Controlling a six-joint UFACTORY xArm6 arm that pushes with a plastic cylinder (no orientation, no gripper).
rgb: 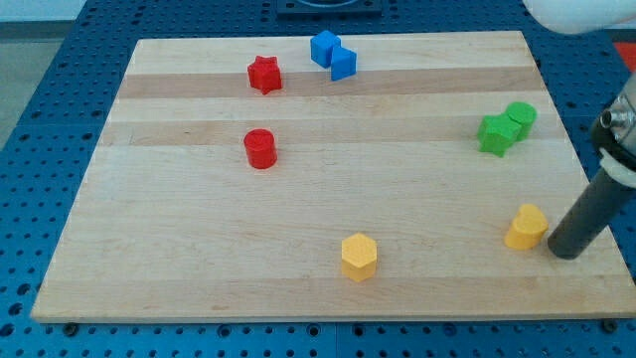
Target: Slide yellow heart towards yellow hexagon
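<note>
Camera view shows my tip [564, 251] — a bare rod, no fingers to open or close — just at three o'clock of the yellow heart [527, 227]. Yellow hexagon [359, 256] lies well apart at nine o'clock; the slide seems barely begun.

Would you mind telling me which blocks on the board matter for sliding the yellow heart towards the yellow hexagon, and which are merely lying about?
Part of the job:
yellow heart
yellow hexagon
my tip, just to the view's right of the heart

Lying about:
red star
red cylinder
two blue blocks
green star
green cylinder
</note>
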